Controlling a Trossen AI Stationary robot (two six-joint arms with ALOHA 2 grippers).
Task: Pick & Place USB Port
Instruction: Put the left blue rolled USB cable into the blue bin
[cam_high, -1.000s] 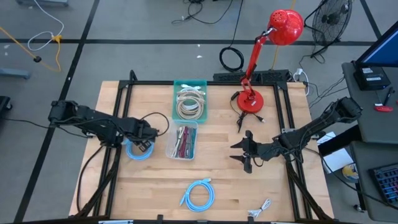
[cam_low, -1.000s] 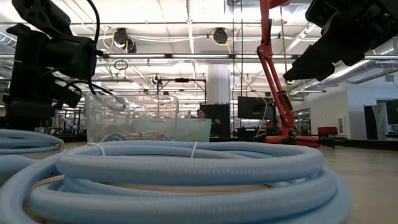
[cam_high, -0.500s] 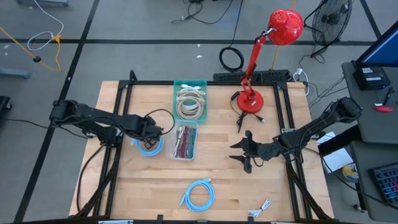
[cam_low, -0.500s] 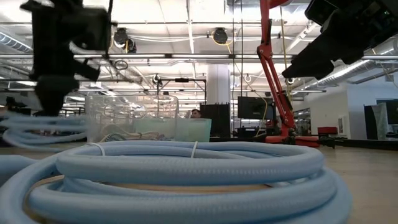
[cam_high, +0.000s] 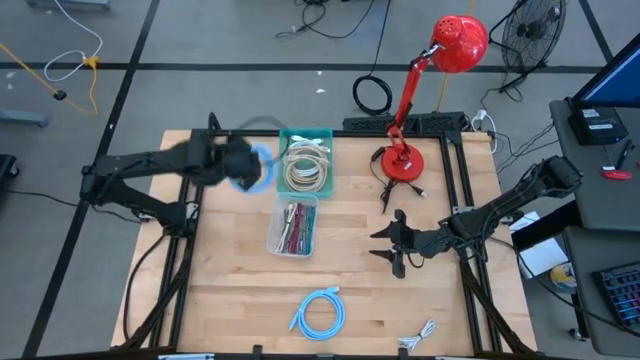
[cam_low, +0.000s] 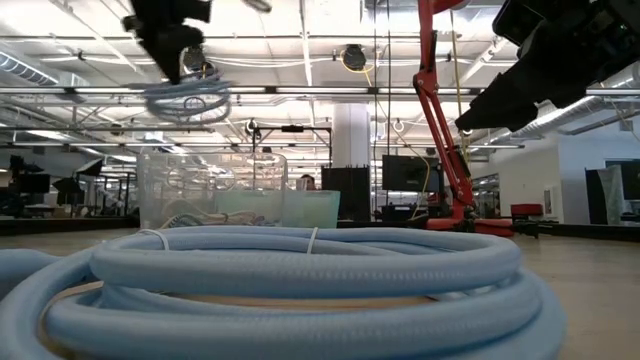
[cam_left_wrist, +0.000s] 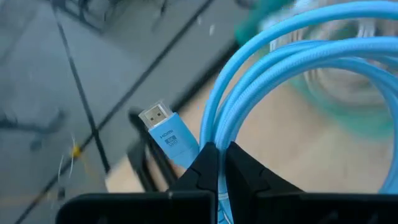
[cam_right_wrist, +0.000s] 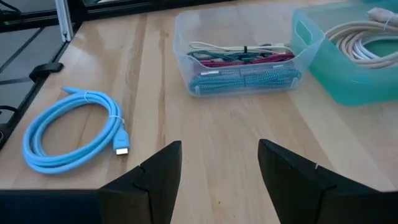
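Note:
A coil of light-blue cable (cam_left_wrist: 292, 50) with a silver-tipped HDMI plug (cam_left_wrist: 163, 127) hangs in the air beside the left wall of the teal bin (cam_high: 305, 135). My left gripper (cam_high: 243, 162) is shut on it. In the low view the coil (cam_low: 188, 98) dangles below that gripper (cam_low: 178, 55), well above the table. My right gripper (cam_high: 393, 246) hovers open over bare wood at the right, with nothing between its fingers (cam_right_wrist: 158, 174). My left gripper pinches several strands of the coil's loop (cam_left_wrist: 216, 127) between its two fingers (cam_left_wrist: 202, 163), close to the plug end. The fingers slant down from the table's left side. The coil hangs below them, lifted clear of the table, and the plug sticks out beside the grip.
The teal bin holds coiled white cables (cam_high: 306, 168). A clear bin (cam_high: 293, 226) in front of it holds red and blue cables. A second blue coil (cam_high: 318, 312) and a small white cable (cam_high: 420, 335) lie near the front edge. A red desk lamp (cam_high: 405, 160) stands at the far right.
My left gripper has risen from the table left of the clear bin, carrying the blue coil with it. It has swung toward the far edge and the teal bin and tipped up from pointing steeply down. The coil, which lay flat on the wood, now hangs clear.

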